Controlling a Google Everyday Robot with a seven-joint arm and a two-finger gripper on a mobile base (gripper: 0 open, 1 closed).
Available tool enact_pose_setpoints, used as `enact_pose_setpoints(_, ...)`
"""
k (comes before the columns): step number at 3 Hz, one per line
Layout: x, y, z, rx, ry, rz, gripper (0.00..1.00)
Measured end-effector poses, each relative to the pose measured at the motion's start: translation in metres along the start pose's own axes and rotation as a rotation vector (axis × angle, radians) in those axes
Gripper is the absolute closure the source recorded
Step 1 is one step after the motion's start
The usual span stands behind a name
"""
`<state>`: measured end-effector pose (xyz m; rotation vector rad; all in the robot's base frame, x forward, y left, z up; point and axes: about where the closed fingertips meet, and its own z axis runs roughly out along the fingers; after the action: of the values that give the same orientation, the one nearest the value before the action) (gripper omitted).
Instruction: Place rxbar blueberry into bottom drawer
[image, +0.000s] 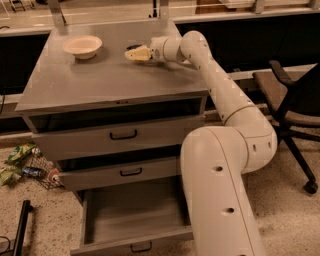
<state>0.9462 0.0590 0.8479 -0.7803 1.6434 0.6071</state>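
My gripper (134, 53) is low over the back middle of the grey cabinet top (100, 82), reaching in from the right, to the right of the cream bowl (82, 46). A small dark sliver right behind the gripper looks like the rxbar blueberry (132, 47); most of it is hidden by the gripper. The bottom drawer (107, 245) is pulled open at the foot of the cabinet, showing a plain grey interior. My arm's large white base link (220, 195) covers the drawer's right side.
The two upper drawers (122, 135) are slightly ajar. Litter and a wire basket (30, 167) lie on the floor at the left. A black office chair (295, 100) stands at the right. A dark pole (20, 227) lies at the lower left.
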Motion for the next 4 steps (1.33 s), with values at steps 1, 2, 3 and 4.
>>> enact_pose_setpoints(1,0.0026,0.0015,-0.0005,-0.007,-0.001,0.001,0.41)
enact_pose_setpoints(2,0.0087,0.0044,-0.0017,-0.015,0.014,0.006,0.42)
enact_pose_setpoints(3,0.0112,0.0073,-0.0031,-0.021,0.022,0.006,0.19)
enact_pose_setpoints(4,0.0115,0.0108,-0.0026,-0.028,0.022,0.002,0.08)
